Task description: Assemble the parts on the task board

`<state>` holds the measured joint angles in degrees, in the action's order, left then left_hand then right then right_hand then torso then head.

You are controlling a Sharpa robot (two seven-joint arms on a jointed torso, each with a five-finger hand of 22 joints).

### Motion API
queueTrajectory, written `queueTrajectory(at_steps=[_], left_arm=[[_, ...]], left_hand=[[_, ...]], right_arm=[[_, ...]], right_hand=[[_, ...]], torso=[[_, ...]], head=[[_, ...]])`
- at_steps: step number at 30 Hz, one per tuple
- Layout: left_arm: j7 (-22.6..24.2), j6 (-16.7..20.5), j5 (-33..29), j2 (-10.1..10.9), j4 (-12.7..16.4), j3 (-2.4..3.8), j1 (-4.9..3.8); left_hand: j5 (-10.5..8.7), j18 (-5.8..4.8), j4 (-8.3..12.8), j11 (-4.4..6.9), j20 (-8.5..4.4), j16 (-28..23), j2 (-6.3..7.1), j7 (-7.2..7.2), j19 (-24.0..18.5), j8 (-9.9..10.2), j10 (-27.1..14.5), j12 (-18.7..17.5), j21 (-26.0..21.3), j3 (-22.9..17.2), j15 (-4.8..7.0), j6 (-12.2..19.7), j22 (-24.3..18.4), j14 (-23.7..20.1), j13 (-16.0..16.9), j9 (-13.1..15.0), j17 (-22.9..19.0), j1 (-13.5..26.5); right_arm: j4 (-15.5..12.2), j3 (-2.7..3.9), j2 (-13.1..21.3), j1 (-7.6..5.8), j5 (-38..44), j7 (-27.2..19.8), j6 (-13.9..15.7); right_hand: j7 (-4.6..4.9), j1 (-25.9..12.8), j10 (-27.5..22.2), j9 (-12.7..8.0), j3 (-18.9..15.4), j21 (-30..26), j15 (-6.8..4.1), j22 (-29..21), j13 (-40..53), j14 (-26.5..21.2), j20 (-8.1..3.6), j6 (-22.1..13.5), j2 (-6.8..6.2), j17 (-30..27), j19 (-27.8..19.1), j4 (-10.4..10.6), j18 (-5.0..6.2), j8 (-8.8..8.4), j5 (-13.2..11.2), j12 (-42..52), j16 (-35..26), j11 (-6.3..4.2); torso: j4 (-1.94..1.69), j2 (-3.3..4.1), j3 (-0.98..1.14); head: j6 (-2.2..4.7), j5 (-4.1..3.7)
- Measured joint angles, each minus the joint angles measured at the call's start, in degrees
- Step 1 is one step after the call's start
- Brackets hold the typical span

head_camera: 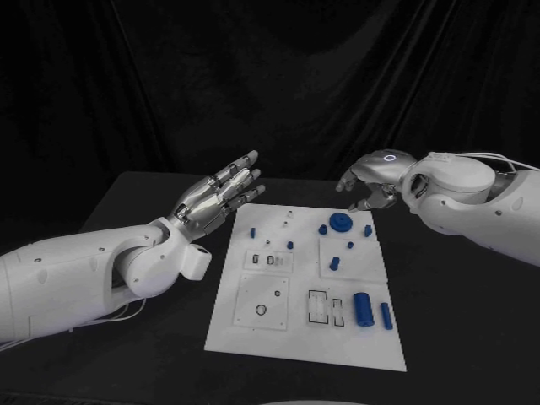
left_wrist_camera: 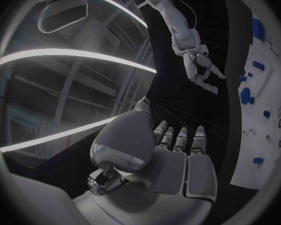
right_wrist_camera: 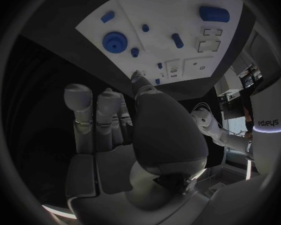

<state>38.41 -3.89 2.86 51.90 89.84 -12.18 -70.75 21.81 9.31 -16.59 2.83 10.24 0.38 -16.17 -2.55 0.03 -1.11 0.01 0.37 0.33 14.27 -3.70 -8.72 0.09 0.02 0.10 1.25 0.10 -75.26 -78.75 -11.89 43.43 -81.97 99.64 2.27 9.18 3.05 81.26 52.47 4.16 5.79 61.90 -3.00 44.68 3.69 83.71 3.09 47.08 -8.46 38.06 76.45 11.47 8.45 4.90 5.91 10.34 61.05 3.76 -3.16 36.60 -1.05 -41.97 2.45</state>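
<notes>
The flat white task board [head_camera: 252, 325] sits on the black table [head_camera: 465, 321]. The small plastic parts [head_camera: 363, 309] on it are blue. Both shiny hands [head_camera: 222, 192] are silver.

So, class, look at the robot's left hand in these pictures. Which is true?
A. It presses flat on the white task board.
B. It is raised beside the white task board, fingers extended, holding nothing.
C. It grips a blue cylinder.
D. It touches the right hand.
B: the left hand is raised beside the white task board, fingers extended, nothing in it.
</notes>
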Motion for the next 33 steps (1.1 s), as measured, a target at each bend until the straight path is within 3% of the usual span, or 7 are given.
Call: queueTrajectory(at_steps=[3, 7, 10, 19, 24, 31, 33], left_arm=[[0.06, 0.04, 0.17, 0.09, 0.04, 0.00, -0.04], [0.11, 0.04, 0.34, 0.11, -0.11, 0.00, -0.04], [0.13, 0.00, 0.41, 0.05, -0.30, 0.00, -0.04], [0.17, -0.26, 0.55, -0.36, -0.64, 0.00, -0.05], [0.18, -0.40, 0.60, -0.34, -0.65, 0.00, -0.05], [0.21, -0.65, 0.63, -0.20, -0.63, 0.01, -0.06], [0.21, -0.75, 0.64, -0.19, -0.65, 0.01, -0.06]], left_hand=[[0.38, 0.00, 0.00, 0.00, 0.00, 0.00, -0.25, 0.00, 0.00, 0.00, 0.00, 0.00, 0.00, 0.00, 0.00, 0.00, 0.00, 0.00, 0.00, 0.00, -0.01, -0.25], [0.71, 0.00, -0.03, 0.00, 0.00, 0.00, -0.19, 0.00, 0.00, 0.00, 0.00, 0.00, 0.00, -0.29, 0.00, 0.00, 0.00, 0.00, -0.01, 0.00, -0.04, -0.63], [1.06, 0.00, 0.00, -0.20, 0.00, 0.00, -0.25, 0.00, 0.00, 0.00, -0.20, 0.00, 0.00, -0.32, 0.00, 0.00, 0.00, 0.00, -0.03, -0.01, -0.05, -0.70], [2.53, 0.00, 0.18, -0.39, 0.00, 0.00, -0.15, 0.05, 0.00, 0.00, -0.01, 0.00, 0.00, -0.96, 0.01, -0.04, 0.00, 0.00, -0.04, -0.01, -0.05, -2.09], [3.26, 0.00, 0.24, -0.39, 0.01, 0.00, -0.18, 0.20, 0.00, 0.00, 0.00, 0.00, 0.00, -1.19, 0.01, -0.20, 0.00, 0.00, -0.04, 0.05, -0.04, -2.58], [3.92, 0.00, 0.48, -0.39, 0.01, 0.00, -0.18, 0.20, 0.00, 0.00, 0.00, 0.00, 0.00, -1.43, 0.01, -0.20, 0.00, 0.00, -0.03, 0.05, -0.03, -3.03], [4.34, 0.00, 0.47, -0.39, 0.01, 0.00, -0.08, 0.20, 0.00, 0.00, 0.00, 0.00, 0.00, -1.74, 0.01, -0.20, 0.00, 0.00, -0.03, 0.05, -0.03, -3.13]], right_arm=[[0.72, 0.00, -0.33, 0.49, 0.26, -0.46, 0.58], [2.18, -0.04, -1.26, 1.46, 0.39, -1.31, 1.37], [3.11, -0.04, -1.80, 2.03, 0.38, -1.89, 1.78], [5.23, -0.04, -3.17, 3.29, 0.07, -3.67, 2.11], [6.07, -0.04, -3.74, 3.76, -0.13, -4.28, 2.11], [6.70, -0.01, -4.24, 4.14, -0.32, -4.89, 2.02], [6.80, -0.01, -4.33, 4.30, -0.35, -5.03, 1.97]], right_hand=[[0.21, 0.43, 0.00, 0.00, 0.40, 0.00, -0.13, 0.34, 0.00, -0.13, -0.13, -0.21, -0.38, -0.10, -0.10, 0.40, 0.01, -0.26, 2.08, -0.14, 0.00, 0.00], [0.31, 1.46, 0.00, 0.00, 1.12, 0.00, -0.13, 0.94, 0.06, -0.13, -0.01, -0.31, 0.53, -0.02, -0.40, -0.18, 0.01, -0.37, 5.74, -0.14, 0.40, 0.00], [0.31, 1.77, 0.21, 0.00, 1.27, 0.28, -0.12, 1.40, 0.05, -0.13, -0.01, -0.31, 0.84, 0.53, -0.40, -0.33, 0.01, -0.37, 6.52, -0.14, 0.67, 0.21], [0.78, 2.37, 0.85, -0.01, 1.82, 1.05, -0.12, 2.78, 0.05, -0.13, 0.00, 0.16, 1.44, 1.72, -0.40, -0.89, 0.01, -0.37, 8.02, -0.14, 1.33, 0.39], [1.04, 2.37, 1.55, 0.05, 1.82, 1.34, 0.09, 3.55, 0.05, -0.34, 0.00, 0.42, 1.44, 2.31, -0.40, -0.89, 0.02, -0.37, 5.68, -0.14, 1.86, 0.50], [1.76, 2.36, 1.76, 0.23, 1.82, 2.16, 0.09, 4.79, 0.04, -0.34, 0.00, 1.14, 1.44, 3.69, -0.40, -0.89, 0.02, 0.14, 5.35, -0.14, 2.77, 0.29], [1.55, 2.36, 1.76, 0.23, 1.82, 2.41, 0.15, 5.17, 0.04, -0.28, -0.01, 1.35, 1.44, 4.88, -0.40, -0.89, 0.02, 0.14, 5.35, -0.14, 3.43, 0.29]], torso=[[-0.64, 0.91, 0.09], [-1.15, 1.72, 0.23], [-1.41, 2.19, 0.42], [-1.55, 2.66, 0.55], [-1.59, 2.67, 0.53], [-1.86, 2.93, 0.40], [-1.93, 3.05, 0.35]], head=[[0.71, -0.70], [0.96, -1.32], [1.18, -1.58], [0.57, -1.57], [0.19, -1.47], [0.31, -1.90], [0.46, -2.04]])
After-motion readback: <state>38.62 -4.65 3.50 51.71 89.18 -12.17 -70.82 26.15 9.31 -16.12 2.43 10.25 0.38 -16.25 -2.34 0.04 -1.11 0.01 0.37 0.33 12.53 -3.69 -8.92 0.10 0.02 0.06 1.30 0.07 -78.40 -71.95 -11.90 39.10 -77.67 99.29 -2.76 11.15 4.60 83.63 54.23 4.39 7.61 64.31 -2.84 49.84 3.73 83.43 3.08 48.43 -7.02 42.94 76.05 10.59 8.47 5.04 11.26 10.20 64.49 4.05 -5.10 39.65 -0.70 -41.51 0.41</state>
